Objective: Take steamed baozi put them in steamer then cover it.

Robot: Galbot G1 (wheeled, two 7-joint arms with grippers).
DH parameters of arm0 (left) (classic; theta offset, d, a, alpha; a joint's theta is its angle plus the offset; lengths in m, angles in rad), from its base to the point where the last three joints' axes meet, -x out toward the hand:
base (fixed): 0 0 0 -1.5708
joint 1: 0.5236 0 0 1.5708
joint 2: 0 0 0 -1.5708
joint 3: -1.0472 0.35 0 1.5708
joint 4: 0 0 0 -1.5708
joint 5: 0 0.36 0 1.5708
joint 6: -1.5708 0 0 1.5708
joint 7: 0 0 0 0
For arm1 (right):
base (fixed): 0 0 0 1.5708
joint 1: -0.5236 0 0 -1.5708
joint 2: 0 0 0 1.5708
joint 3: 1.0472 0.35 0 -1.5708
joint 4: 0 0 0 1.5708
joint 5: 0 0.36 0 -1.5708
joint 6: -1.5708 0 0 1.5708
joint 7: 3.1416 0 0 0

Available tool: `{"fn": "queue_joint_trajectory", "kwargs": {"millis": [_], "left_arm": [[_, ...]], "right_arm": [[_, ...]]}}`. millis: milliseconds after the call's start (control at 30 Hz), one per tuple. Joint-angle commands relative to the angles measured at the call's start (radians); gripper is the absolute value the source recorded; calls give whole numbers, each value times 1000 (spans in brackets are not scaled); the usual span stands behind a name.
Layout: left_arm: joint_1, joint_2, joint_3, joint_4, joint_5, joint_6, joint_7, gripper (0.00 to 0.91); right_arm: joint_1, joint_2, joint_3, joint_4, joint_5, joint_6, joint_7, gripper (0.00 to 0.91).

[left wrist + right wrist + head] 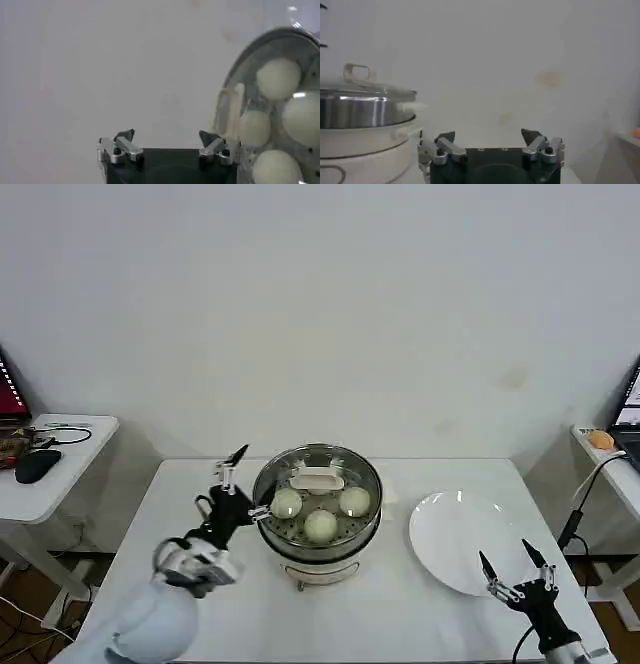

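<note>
The steamer stands mid-table, a shiny steel pot on a cream base. The glass cover sits on it, its cream handle at the centre. Through the glass I see steamed baozi on the tray. My left gripper is open right beside the steamer's left rim, holding nothing. In the left wrist view the open left gripper faces the wall, with the cover to the right and several baozi under it. My right gripper is open at the front right, and in the right wrist view it stays clear of the steamer.
An empty white plate lies right of the steamer, just behind the right gripper. A side table with a mouse and cables stands at the left. Another table with a black cable is at the right.
</note>
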Motion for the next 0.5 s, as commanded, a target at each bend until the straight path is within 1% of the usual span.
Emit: {"fn": "queue_joint_trajectory", "kwargs": {"millis": [33, 67, 200, 267, 367, 433, 500], "left_arm": [[277, -5, -420, 90, -855, -264, -60, 907], [293, -10, -434, 105, -890, -288, -62, 907], [348, -16, -493, 154, -1009, -320, -78, 907], [370, -23, -520, 163, -1010, -321, -74, 907], [403, -34, -545, 186, -993, -331, -50, 907], [426, -44, -547, 220, -972, -386, -27, 907], [454, -47, -542, 257, -972, -477, -11, 907]], "right_arm": [[26, -10, 1, -18, 43, -7, -2, 907], [26, -12, 1, -20, 47, -8, -2, 907], [21, -19, 8, -14, 70, -16, -2, 907], [13, -23, 10, -6, 98, -32, 5, 907], [7, -30, 9, -1, 111, -38, 18, 907], [-1, -38, 8, 1, 133, -42, 28, 907], [-6, -43, 7, 2, 135, -41, 33, 907]]}}
